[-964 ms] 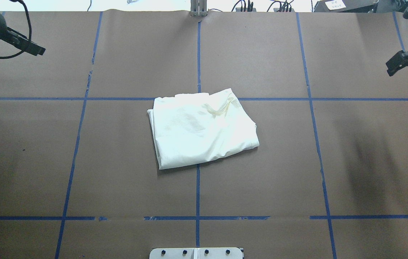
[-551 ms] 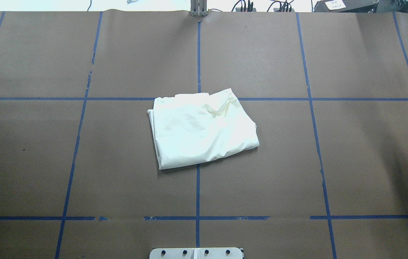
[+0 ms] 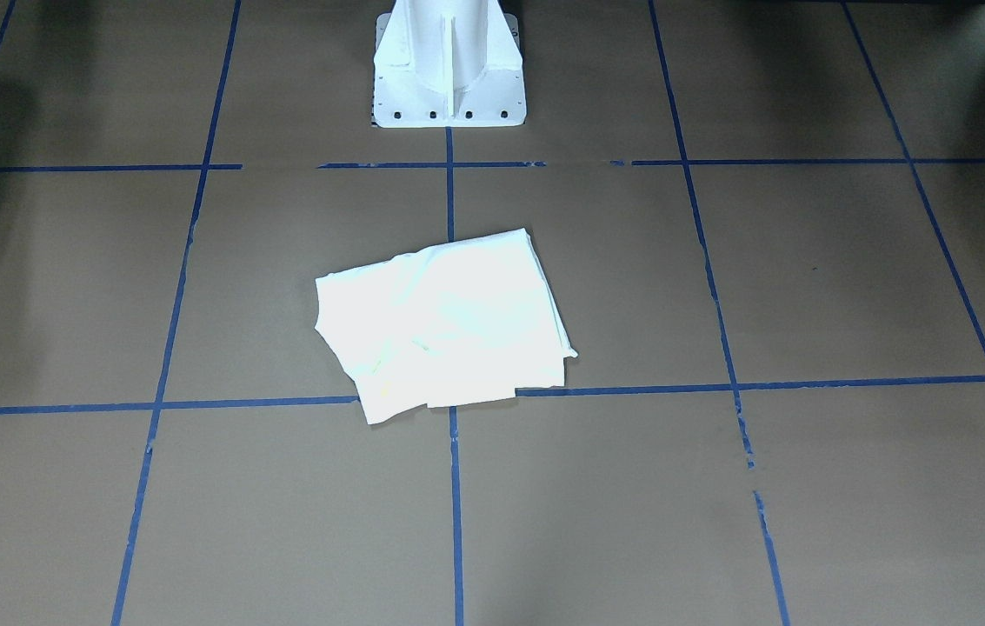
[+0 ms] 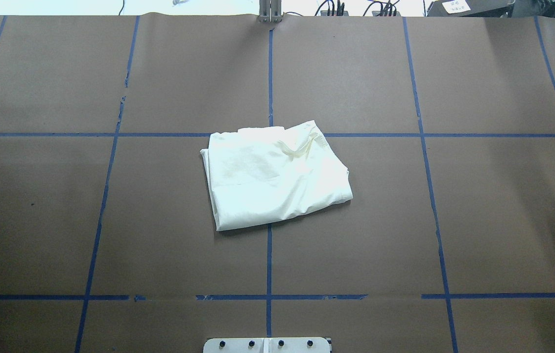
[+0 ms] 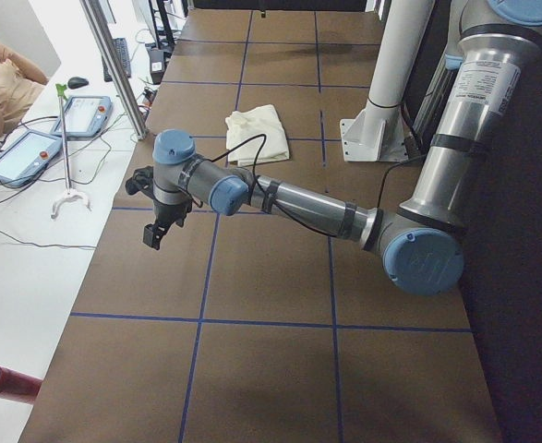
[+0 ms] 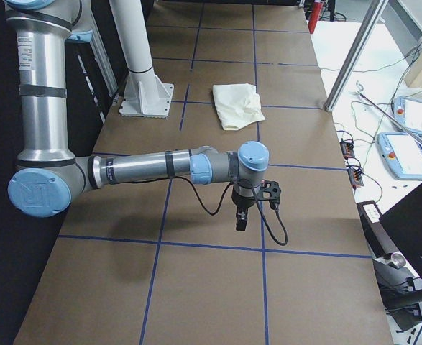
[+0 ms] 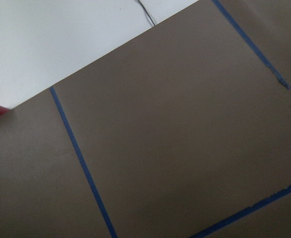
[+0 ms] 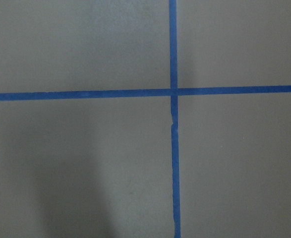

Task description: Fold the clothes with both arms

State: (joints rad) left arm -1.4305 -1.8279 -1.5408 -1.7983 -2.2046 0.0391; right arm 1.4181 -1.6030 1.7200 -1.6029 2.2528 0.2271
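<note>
Two robot arms are well apart from one folded shirt (image 4: 277, 176), which lies alone on the brown table (image 4: 159, 220). It sits at the middle, straight out from the white pedestal (image 3: 449, 61), over the crossing of two blue tape lines (image 4: 269, 264).

The shirt is a compact, roughly rectangular packet with its plain cream side up. The print is not visible, only a faint grey shade through the cloth. Its long axis runs across the table from the robot's left to its right, turned slightly so the right end sits a little farther from the robot. A loop of neckline lies on the far edge toward the right, so the collar end points away from the robot.

The left gripper (image 5: 155, 231) hangs pointing down over bare table at the robot's left end. The right gripper (image 6: 241, 219) does the same at the opposite end. Neither touches cloth, and both wrist cameras show brown surface and tape. Whether either gripper's fingers are apart or together I cannot tell, since only the side cameras catch them and they are small there.

This placing suggests the folding is essentially done. The arms are still moving out at the ends to leave the packet undisturbed and in full view, though its edges are slightly uneven.
</note>
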